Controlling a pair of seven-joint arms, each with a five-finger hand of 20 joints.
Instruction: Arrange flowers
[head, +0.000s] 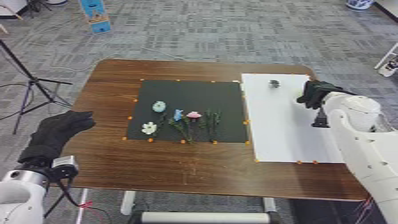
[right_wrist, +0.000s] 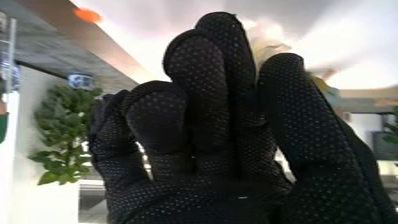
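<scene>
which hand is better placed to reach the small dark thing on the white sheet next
Probably right: the right hand is by the white sheet, near the small dark thing; the left hand is farther off, left of the black mat.

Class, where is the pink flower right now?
In the head view, the pink flower lies on the black mat, just right of a blue flower and left of green stems.

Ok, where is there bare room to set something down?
White sheet: its nearer half, left of the right arm. Black mat: the strip beyond the flowers. Brown table: between mat and near edge. Crowded: the mat's nearer half, among blooms and stems.
</scene>
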